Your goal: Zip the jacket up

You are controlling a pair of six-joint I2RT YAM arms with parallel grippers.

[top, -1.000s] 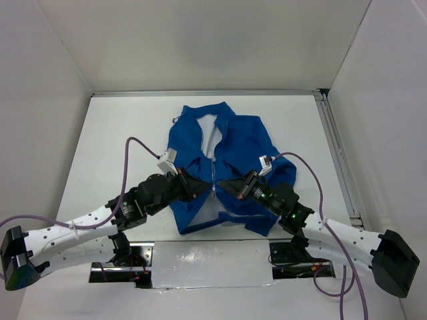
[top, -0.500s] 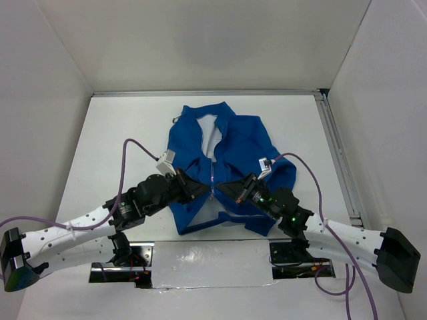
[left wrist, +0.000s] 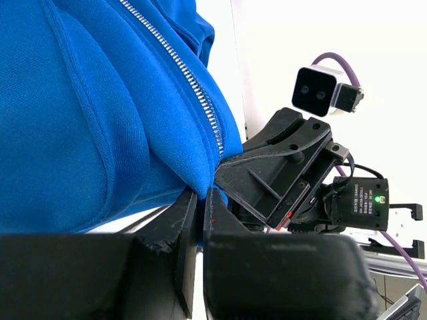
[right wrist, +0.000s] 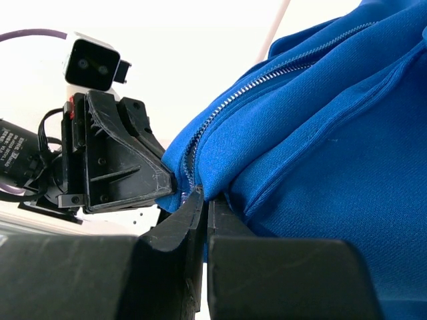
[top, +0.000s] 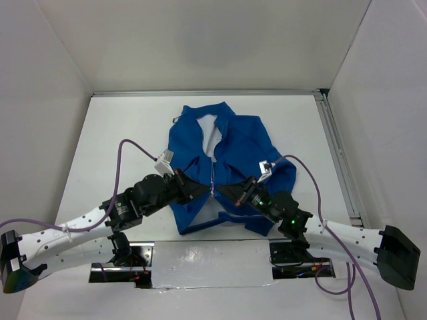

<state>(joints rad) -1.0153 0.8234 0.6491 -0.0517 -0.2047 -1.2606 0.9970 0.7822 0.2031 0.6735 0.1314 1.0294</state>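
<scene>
The royal-blue jacket point(top: 233, 153) lies on the white table, collar at the far side, white lining showing at the open neck. Its silvery zipper point(top: 213, 167) runs down the middle. My left gripper point(top: 203, 191) is shut on the jacket's left front edge near the zipper's lower end; the left wrist view shows blue fabric point(left wrist: 100, 113) pinched between the jaws, with the zipper teeth point(left wrist: 193, 87) just above. My right gripper point(top: 224, 190) is shut on the right front edge; the right wrist view shows the fabric point(right wrist: 320, 133) and zipper teeth point(right wrist: 220, 113) at its jaws. The two grippers face each other, tips nearly touching.
A metal rail point(top: 337, 157) runs along the table's right edge. White walls enclose the table on the left, back and right. Purple cables point(top: 127, 157) loop above both wrists. The arm bases point(top: 127, 250) sit at the near edge.
Both grippers have barely moved, and the two front edges of the jacket lie as they did at the zipper's lower end.
</scene>
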